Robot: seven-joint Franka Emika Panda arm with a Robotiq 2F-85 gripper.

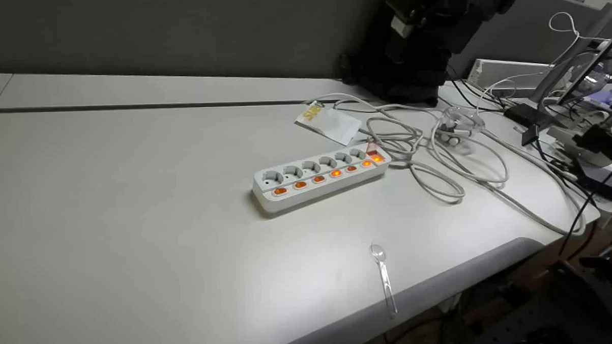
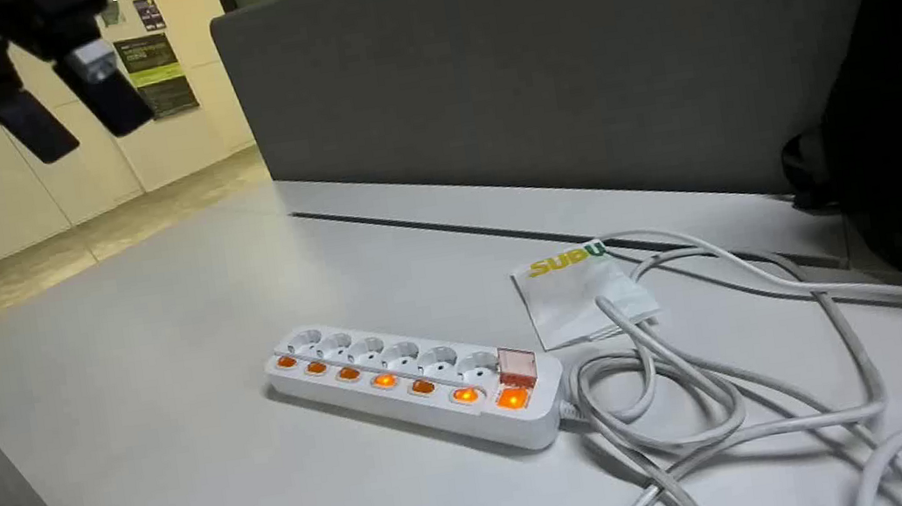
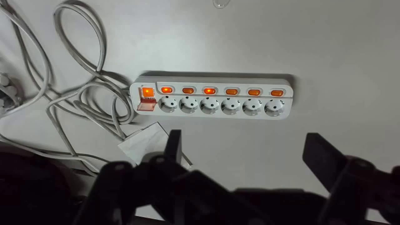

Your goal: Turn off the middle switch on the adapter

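My gripper [image 3: 244, 133] is spread wide, fingers [image 3: 323, 159] well apart, held above the table [image 2: 165, 355]. Adapter [image 3: 220, 93]: in both exterior views I see it lying flat on the table, between a clear spoon [image 1: 384, 276] and a white paper packet [image 1: 329, 122], cable [image 2: 801, 422] looped beside one end. Middle switch [image 3: 209, 91]: glowing orange. Also lit: the square switch [image 3: 147, 92] at the cable end and the oval switch [image 3: 166, 89] next to it. Other four switches [image 3: 231, 91]: dull orange.
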